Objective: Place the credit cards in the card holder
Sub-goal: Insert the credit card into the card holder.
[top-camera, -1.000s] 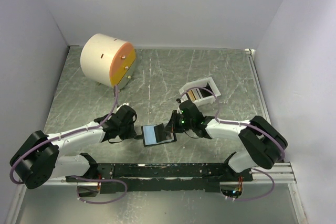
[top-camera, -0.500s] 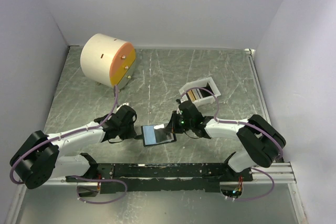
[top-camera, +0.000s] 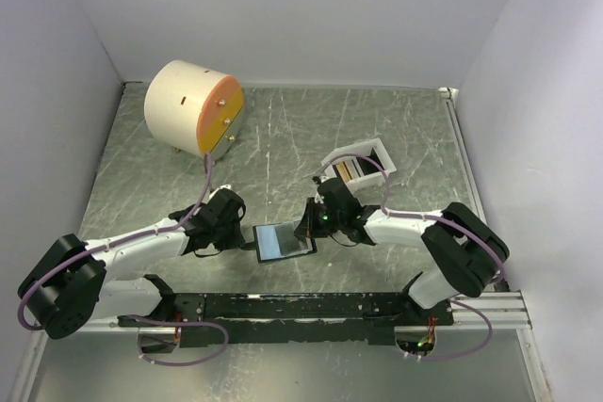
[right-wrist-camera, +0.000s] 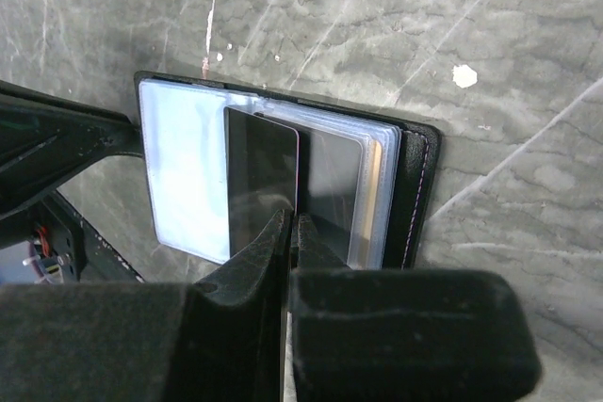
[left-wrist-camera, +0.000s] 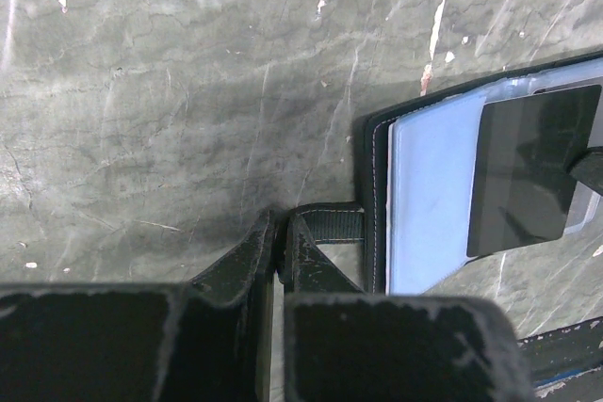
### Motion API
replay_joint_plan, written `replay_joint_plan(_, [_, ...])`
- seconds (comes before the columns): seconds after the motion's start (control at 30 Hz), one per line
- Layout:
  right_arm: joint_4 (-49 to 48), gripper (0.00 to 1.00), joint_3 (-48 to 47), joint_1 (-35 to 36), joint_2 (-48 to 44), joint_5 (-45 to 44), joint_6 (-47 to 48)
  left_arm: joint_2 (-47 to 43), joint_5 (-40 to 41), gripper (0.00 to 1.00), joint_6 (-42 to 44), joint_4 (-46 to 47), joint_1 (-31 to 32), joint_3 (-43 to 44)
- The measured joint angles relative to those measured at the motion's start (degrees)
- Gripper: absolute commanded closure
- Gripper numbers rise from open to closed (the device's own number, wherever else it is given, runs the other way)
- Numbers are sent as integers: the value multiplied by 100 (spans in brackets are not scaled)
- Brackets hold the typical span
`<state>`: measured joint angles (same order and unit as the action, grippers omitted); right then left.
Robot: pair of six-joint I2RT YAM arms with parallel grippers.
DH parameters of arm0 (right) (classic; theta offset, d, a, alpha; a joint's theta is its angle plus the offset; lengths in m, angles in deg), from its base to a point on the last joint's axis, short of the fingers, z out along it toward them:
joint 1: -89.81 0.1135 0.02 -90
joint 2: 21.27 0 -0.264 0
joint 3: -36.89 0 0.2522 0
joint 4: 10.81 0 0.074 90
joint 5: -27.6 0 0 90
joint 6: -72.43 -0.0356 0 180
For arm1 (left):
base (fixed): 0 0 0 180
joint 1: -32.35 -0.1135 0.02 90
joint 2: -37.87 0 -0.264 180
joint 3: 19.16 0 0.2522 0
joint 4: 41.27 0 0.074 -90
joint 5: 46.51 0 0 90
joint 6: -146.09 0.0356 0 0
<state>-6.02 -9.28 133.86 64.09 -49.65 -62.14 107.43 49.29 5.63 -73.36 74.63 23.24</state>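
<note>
While your left gripper (left-wrist-camera: 280, 242) pinches the card holder (top-camera: 283, 240) by its strap (left-wrist-camera: 334, 223), your right gripper (right-wrist-camera: 290, 233) grips one credit card (right-wrist-camera: 261, 181) at its sleeves, not seated; more cards (top-camera: 350, 169) sit in the tray (top-camera: 363, 143) beyond.

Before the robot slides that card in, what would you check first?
1. Card holder open, clear sleeves showing: ok.
2. Left gripper shut on the holder's strap, steadying it: ok.
3. Right gripper shut on the card: ok.
4. Card's edge lined up with a sleeve opening: cannot tell.
5. Other cards waiting in the white tray: ok.
</note>
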Motion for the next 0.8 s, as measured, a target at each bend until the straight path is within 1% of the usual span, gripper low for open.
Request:
replay_joint_plan(0.33, [125,100,-197,0,190,151,278,50,4,89,4,-28,0,39])
replay_joint_plan(0.8, [807,100,-470,0,184,236,761,107,22,89,4,-94,0,96])
